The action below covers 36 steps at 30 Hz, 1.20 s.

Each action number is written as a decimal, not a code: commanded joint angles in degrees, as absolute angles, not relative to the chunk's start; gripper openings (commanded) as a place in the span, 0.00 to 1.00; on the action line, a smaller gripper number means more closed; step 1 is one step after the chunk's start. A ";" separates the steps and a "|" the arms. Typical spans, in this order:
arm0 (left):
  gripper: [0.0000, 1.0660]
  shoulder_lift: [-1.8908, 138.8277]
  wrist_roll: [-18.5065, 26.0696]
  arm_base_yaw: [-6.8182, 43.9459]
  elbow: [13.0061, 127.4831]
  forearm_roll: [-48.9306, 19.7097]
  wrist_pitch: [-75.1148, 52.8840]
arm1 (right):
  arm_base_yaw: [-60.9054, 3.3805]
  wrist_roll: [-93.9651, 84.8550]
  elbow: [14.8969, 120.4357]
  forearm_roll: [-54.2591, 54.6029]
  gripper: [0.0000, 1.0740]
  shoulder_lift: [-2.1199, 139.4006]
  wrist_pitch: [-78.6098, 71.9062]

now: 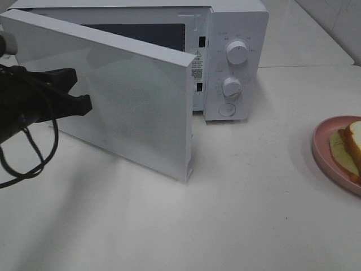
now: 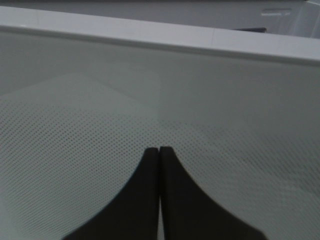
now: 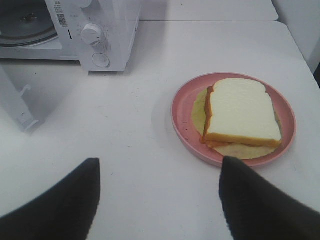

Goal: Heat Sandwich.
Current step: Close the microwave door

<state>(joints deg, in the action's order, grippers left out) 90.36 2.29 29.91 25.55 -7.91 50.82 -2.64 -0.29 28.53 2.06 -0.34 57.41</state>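
White table (image 1: 254,214) w/ seam, pale tiled wall (image 1: 333,17) behind.

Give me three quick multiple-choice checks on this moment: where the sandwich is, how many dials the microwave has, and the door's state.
1. Where is the white-bread sandwich?
A. On the round pink plate
B. Inside the microwave
C. In the right hand

2. How many round dials are on the white microwave?
A. One
B. Two
C. Four

3. What is the state of the white microwave door?
A. Shut
B. Swung open
C. Removed

Answers: 1 A, the sandwich lies on the plate ahead of the open right hand. 2 B, two knobs sit one above the other. 3 B, the door stands out from the cavity, beside the shut left hand.
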 commanded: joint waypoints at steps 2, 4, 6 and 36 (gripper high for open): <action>0.00 93.05 13.98 37.70 30.08 -23.61 52.31 | -2.41 -0.80 28.42 1.95 0.62 -1.78 57.07; 0.00 94.48 19.54 41.31 32.31 -29.16 52.31 | -2.41 -0.80 28.42 2.01 0.62 -1.78 57.07; 0.00 96.89 26.53 45.78 36.21 -39.59 52.83 | -2.41 -0.80 28.42 2.01 0.61 -1.78 57.07; 0.00 116.31 40.28 55.35 65.72 -61.94 60.33 | -2.41 -0.80 28.42 2.01 0.61 -1.78 57.07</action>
